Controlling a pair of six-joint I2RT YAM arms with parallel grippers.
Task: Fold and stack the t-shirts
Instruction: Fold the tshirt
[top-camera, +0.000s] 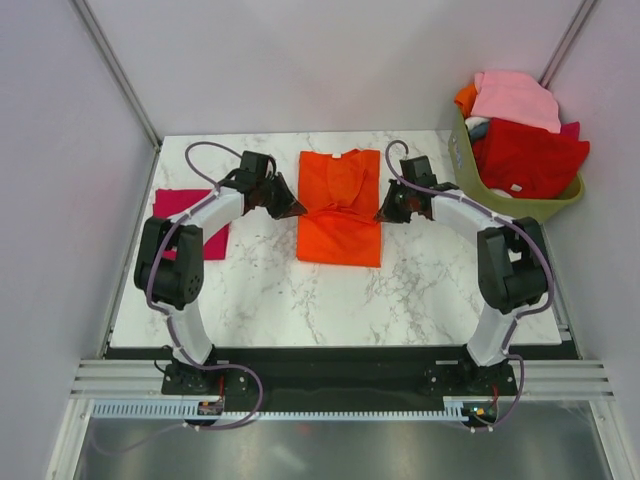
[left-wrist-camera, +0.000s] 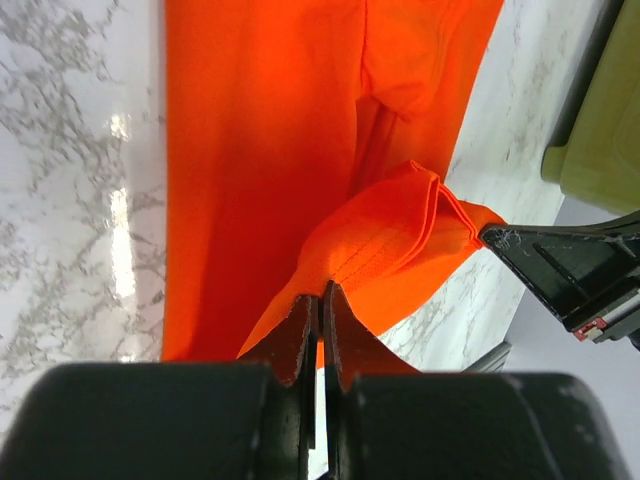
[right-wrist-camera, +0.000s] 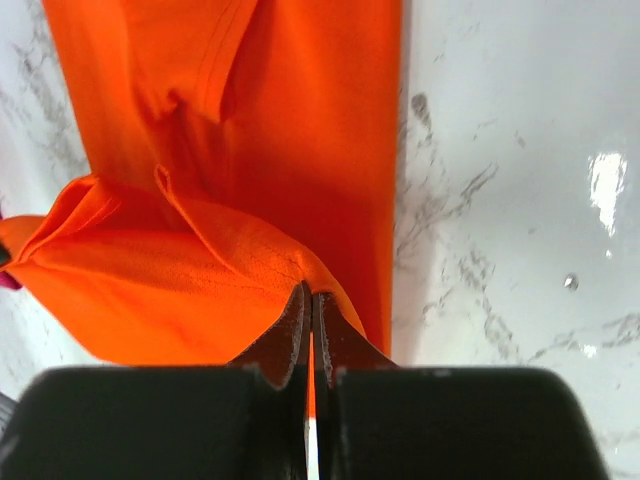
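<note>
The orange t-shirt (top-camera: 338, 205) lies as a long strip in the middle of the table, sleeves folded in. My left gripper (top-camera: 293, 208) is shut on its left edge, and the cloth (left-wrist-camera: 300, 150) rises in a fold into the tips. My right gripper (top-camera: 384, 214) is shut on its right edge, the cloth (right-wrist-camera: 280, 120) bunched up at the tips. The lifted part spans between both grippers above the flat shirt. The crimson-magenta t-shirt (top-camera: 178, 205) lies flat at the table's left, partly under my left arm.
A green laundry basket (top-camera: 480, 180) at the back right holds pink, red and orange clothes. My right gripper's finger (left-wrist-camera: 560, 262) shows in the left wrist view. The marble table (top-camera: 400, 290) ends at a black front edge.
</note>
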